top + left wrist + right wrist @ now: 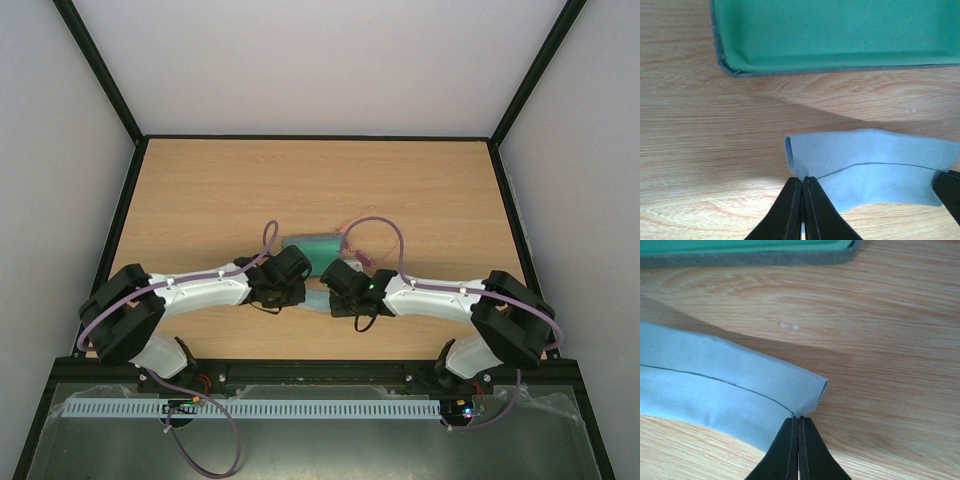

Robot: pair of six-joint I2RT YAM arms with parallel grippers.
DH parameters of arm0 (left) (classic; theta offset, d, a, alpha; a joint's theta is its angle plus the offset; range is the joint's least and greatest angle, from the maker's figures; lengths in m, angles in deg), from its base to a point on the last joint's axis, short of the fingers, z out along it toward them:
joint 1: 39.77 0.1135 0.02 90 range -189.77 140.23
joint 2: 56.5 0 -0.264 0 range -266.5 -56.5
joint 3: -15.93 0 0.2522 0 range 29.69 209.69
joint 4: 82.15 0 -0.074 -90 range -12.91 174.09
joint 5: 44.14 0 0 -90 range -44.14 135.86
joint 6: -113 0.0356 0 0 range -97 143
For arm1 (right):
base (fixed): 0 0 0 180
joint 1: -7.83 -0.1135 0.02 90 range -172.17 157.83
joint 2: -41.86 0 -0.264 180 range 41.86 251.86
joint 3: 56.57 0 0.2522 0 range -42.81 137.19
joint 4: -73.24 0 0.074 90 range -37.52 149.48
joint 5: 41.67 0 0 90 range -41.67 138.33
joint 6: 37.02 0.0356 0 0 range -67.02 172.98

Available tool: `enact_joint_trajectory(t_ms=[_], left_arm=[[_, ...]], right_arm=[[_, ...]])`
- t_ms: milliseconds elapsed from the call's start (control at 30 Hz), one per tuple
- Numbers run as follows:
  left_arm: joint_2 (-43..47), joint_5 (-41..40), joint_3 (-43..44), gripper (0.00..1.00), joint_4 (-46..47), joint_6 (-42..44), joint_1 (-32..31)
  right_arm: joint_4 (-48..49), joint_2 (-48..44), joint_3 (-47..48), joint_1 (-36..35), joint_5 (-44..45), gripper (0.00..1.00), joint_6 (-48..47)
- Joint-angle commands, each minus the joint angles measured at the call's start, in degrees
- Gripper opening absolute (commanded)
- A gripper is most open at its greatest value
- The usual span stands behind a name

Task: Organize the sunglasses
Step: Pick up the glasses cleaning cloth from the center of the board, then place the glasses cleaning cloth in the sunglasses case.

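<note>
The sunglasses are partly in view in the top view, beside the case. A light blue cloth (875,162) lies folded over on the wooden table, its top layer's edge showing as a thin line. My left gripper (803,179) is shut on the cloth's left folded corner. My right gripper (798,418) is shut on the opposite corner of the same cloth (715,385). In the top view both grippers, left (285,283) and right (343,287), meet over the cloth (315,299) at the table's middle.
An open grey-blue case with green lining (312,245) lies just beyond the cloth; its near edge shows in the left wrist view (830,35) and the right wrist view (740,257). Black frame rails border the wooden table (200,190).
</note>
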Motion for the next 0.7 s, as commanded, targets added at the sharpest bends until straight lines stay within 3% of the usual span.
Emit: enact_joint_trajectory(t_ms=[0,333,667], left_arm=[[2.18,-1.70,2.02,0.02,-2.24,1.01,0.82],[4.17,-2.33,3.63,0.02,-3.47,2.53,3.51],[3.36,-1.86,5.23,0.02,-1.88,5.66,8.47]], right_arm=[[-4.29,-0.49,3.58,-0.10,1.73,0.01,-0.98],[-6.46,1.61,8.89,0.88,2.54,0.01,-3.08],[-8.15,3.71,14.24,7.23,0.88,0.01,-8.16]])
